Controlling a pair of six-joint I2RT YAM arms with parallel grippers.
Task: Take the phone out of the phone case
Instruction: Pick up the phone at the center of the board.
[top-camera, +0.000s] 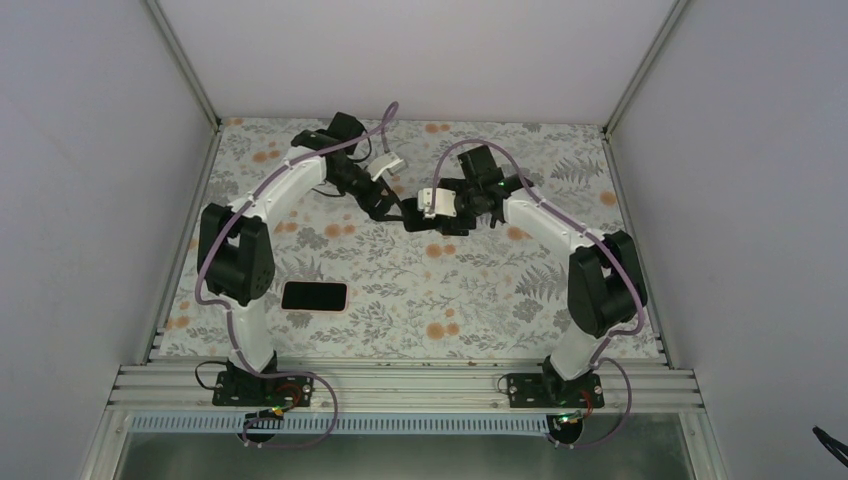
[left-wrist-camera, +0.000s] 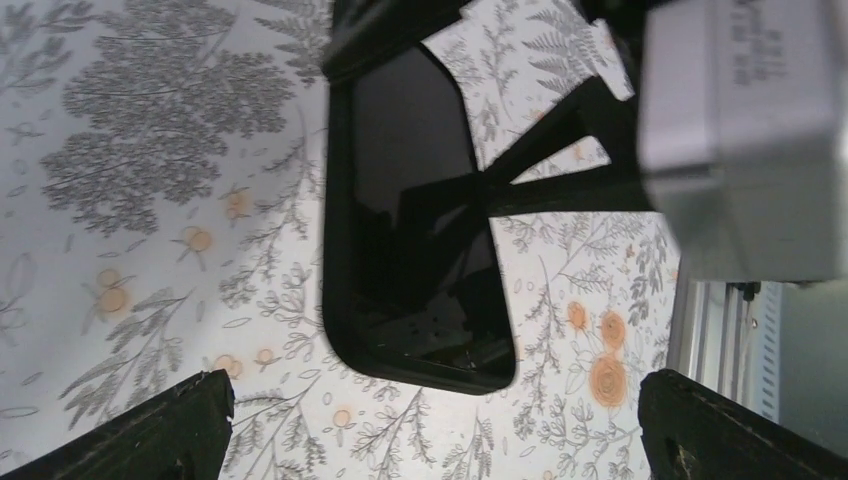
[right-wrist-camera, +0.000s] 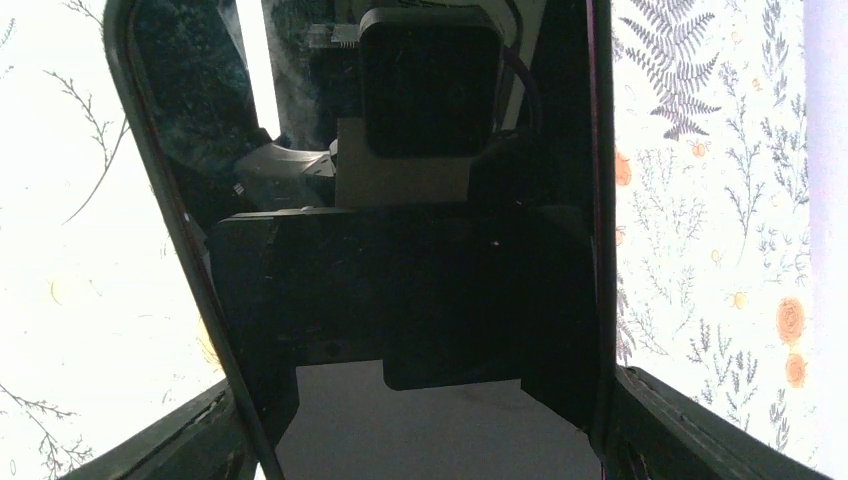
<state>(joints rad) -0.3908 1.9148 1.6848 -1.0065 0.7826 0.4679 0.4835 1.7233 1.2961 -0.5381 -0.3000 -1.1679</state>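
Observation:
My right gripper (top-camera: 452, 212) is shut across the width of the black phone case (top-camera: 436, 224) and holds it above the back middle of the table. Between my right fingers (right-wrist-camera: 690, 430) the case (right-wrist-camera: 400, 280) fills the right wrist view, a dark rim around a glossy face that mirrors the camera. I cannot tell whether a phone fills it. The left gripper (left-wrist-camera: 435, 440) is open, its fingers wide either side of the case's rounded free end (left-wrist-camera: 415, 300) without touching it. A flat black phone (top-camera: 313, 296) with a thin pinkish edge lies on the table by the left arm.
The floral tablecloth (top-camera: 420, 290) covers the table, with white walls close on three sides. An aluminium rail (top-camera: 400, 385) with both arm bases runs along the near edge. The right gripper's grey body (left-wrist-camera: 740, 130) looms at the top right of the left wrist view.

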